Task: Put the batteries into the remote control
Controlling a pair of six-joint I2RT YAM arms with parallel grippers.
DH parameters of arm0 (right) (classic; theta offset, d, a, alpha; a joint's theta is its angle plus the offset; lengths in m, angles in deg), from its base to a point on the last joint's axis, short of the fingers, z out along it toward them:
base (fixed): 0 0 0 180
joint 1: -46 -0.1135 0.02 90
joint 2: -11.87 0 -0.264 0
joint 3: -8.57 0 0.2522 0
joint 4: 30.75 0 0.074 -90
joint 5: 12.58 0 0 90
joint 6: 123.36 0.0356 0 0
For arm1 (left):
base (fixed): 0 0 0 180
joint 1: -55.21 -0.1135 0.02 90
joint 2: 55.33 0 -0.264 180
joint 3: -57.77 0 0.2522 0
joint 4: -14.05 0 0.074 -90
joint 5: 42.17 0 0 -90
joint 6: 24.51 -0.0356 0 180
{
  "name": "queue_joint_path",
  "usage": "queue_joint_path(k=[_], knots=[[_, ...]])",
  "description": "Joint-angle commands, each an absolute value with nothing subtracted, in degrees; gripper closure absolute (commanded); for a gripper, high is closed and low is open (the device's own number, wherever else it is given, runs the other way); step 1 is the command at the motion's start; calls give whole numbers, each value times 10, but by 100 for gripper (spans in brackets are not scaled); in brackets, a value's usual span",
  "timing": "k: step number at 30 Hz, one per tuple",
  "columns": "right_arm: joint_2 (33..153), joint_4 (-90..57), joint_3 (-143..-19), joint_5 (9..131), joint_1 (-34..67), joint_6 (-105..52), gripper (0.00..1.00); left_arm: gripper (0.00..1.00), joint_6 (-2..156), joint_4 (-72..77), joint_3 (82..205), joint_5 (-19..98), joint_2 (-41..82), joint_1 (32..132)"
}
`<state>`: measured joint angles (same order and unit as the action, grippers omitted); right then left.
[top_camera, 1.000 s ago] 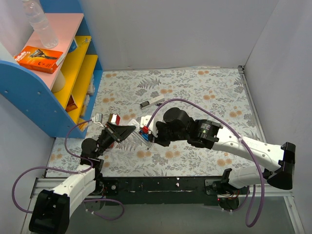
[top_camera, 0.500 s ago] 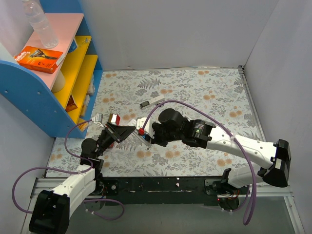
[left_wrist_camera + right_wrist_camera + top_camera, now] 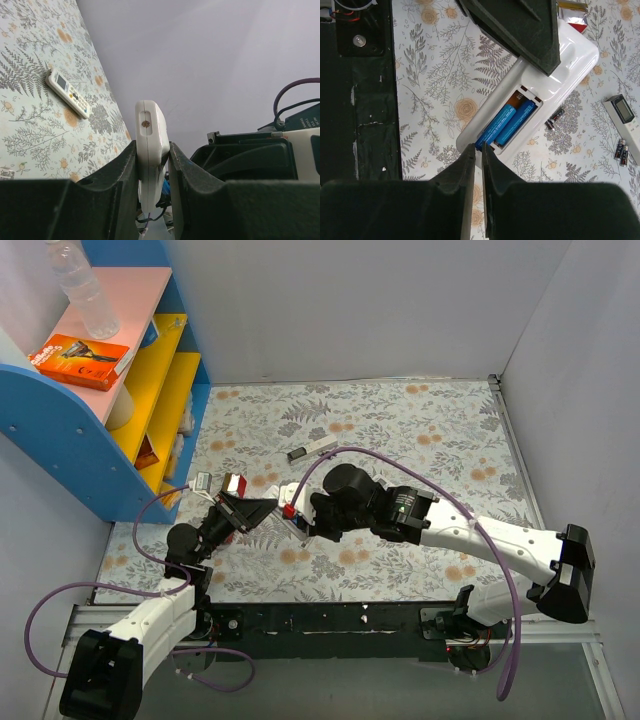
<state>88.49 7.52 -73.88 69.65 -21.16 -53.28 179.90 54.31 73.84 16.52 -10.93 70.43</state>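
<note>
The white remote control [image 3: 555, 75] lies back-up with its battery bay open. Two blue batteries [image 3: 506, 125] sit side by side in the bay. My left gripper [image 3: 262, 508] is shut on the remote's sides; its black fingers [image 3: 520, 25] cover the far end, and the remote stands between them in the left wrist view [image 3: 150, 150]. My right gripper [image 3: 479, 148] is shut and empty, its tips at the near end of the left blue battery. Two small black batteries [image 3: 554, 119] lie on the cloth beside the remote, and more lie further right [image 3: 620, 149].
A second white remote with a black end [image 3: 312, 449] lies further back and shows in the left wrist view [image 3: 67, 92]. A red and silver packet [image 3: 235, 485] lies by the left gripper. A blue and yellow shelf [image 3: 100, 410] stands at the left. White walls close the back and right.
My right arm has moved a little to the left and closer to the remote's open bay. The left arm and the remote have not moved.
</note>
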Motion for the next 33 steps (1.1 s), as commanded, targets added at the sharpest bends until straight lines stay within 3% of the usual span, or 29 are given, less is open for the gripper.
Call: queue_joint_path(k=[1, 33], knots=[[897, 45, -736, 684, -208, -538, 84, 100, 1953, 558, 678, 158, -123, 707], [976, -12, -741, 663, -197, -527, 96, 100, 1991, 549, 692, 154, -182, 707]])
